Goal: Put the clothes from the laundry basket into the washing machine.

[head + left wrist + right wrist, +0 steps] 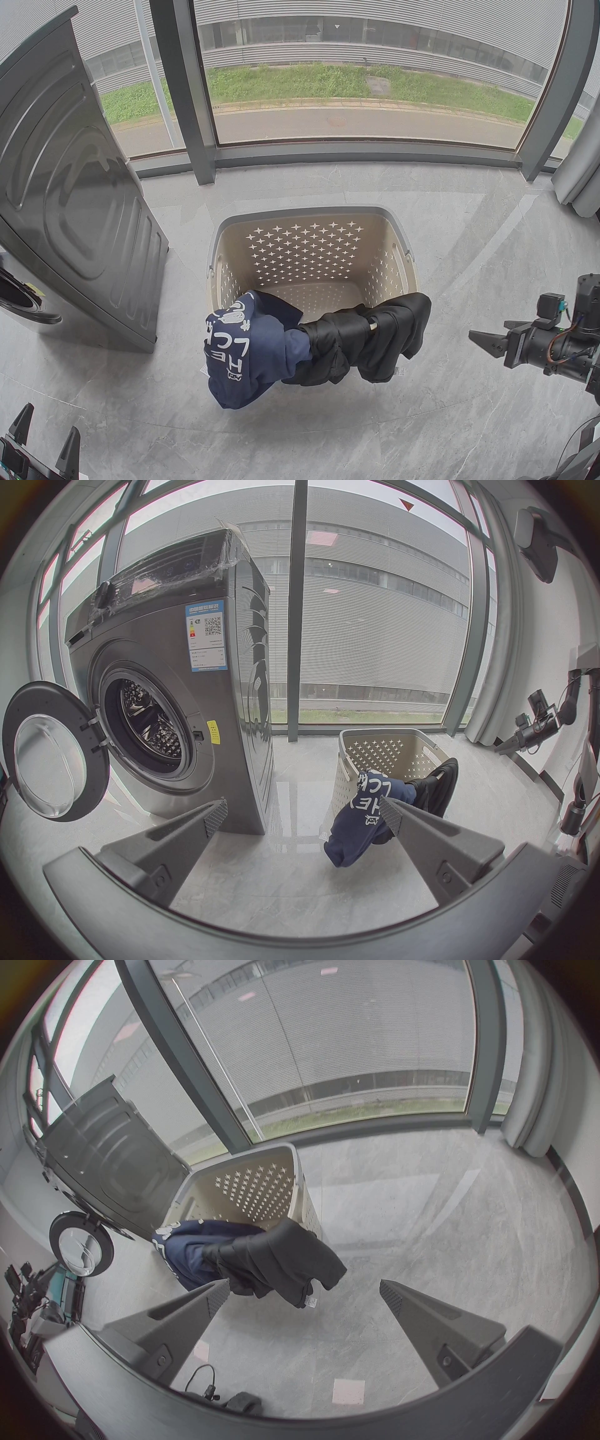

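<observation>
A beige laundry basket stands on the floor in the middle. Over its near rim hang a navy printed garment and a black garment. The grey washing machine stands to the left, its round door swung open and the drum showing. My left gripper is low at the near left, open and empty, apart from the basket. At the right, my right gripper is open and empty, level with the black garment but clear of it.
Tall windows with dark frames run behind the basket. A grey curtain hangs at the far right. Bare marble floor lies around the basket and between it and the washing machine.
</observation>
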Robot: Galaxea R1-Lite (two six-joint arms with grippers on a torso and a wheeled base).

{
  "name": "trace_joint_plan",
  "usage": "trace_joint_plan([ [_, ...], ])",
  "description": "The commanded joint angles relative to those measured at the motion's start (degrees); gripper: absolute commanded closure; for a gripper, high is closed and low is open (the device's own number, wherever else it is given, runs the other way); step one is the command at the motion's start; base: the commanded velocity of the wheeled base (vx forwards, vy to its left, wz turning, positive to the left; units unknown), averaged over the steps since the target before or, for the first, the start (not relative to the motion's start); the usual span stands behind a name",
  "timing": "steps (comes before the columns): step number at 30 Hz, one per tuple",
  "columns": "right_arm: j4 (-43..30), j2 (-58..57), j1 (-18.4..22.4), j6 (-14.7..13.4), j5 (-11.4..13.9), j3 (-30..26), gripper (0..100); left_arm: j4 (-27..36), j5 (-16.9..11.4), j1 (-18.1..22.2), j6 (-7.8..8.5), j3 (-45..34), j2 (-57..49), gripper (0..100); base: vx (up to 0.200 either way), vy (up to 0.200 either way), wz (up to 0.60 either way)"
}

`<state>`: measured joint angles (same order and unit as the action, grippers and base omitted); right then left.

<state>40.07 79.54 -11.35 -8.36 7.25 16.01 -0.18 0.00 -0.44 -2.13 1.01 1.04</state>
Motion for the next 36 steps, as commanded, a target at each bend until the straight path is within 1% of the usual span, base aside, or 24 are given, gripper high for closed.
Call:
trace_joint_plan([
  [1,1.1,10.8,-3.3,-0.2,-0.9,1.1,0,0.0,0.0,0.0,0.02,-1.0,-0.9,0,0.000,0.000,0.00],
  [4,1.1,12.0,-4.8,-0.3,-0.9,1.0,0,0.0,0.0,-0.1,-0.06,-1.0,-0.9,0,0.000,0.000,0.00],
  [5,1.1,12.1,-6.1,-0.3,-1.0,1.0,0,0.0,0.0,0.0,-0.06,-0.9,-0.9,0,0.000,0.000,0.00],
  [6,1.1,12.1,-6.1,-0.3,-1.0,1.0,0,0.0,0.0,0.0,-0.06,-0.9,-0.9,0,0.000,0.000,0.00],
  [7,1.1,12.7,-7.4,-0.4,-1.1,1.1,0,0.0,0.0,-0.1,-0.06,-1.0,-0.9,0,0.000,0.000,0.00],
  [12,1.2,15.6,-8.3,-0.5,-1.0,2.2,0,0.0,0.0,0.0,-0.06,-1.0,-0.9,0,0.000,0.000,0.00],
  [18,1.3,18.1,-10.8,-0.5,-0.8,3.5,0,0.0,0.0,0.0,-0.06,-0.9,-0.9,0,0.000,0.000,0.00],
  [21,4.1,20.8,-12.6,-0.6,-1.1,4.6,0,0.0,0.0,0.0,0.02,-1.0,-0.9,0,0.000,0.000,0.00],
  [22,4.1,20.8,-12.6,-0.6,-1.1,4.6,0,0.0,0.0,0.0,0.02,-1.0,-0.9,0,0.000,0.000,0.00],
  [25,8.2,24.8,-14.5,-1.5,-3.4,6.0,0,0.0,0.0,0.0,-0.06,-1.0,-0.9,0,0.000,0.000,0.00],
  [27,9.6,26.2,-14.8,-1.5,-3.9,6.6,0,0.0,0.0,0.0,-0.06,-1.0,-0.9,0,0.000,0.000,0.00],
  [36,10.3,31.4,-14.3,-1.5,-3.9,10.8,0,-0.1,0.0,0.0,-0.06,-1.0,-0.9,0,0.000,0.000,0.00],
])
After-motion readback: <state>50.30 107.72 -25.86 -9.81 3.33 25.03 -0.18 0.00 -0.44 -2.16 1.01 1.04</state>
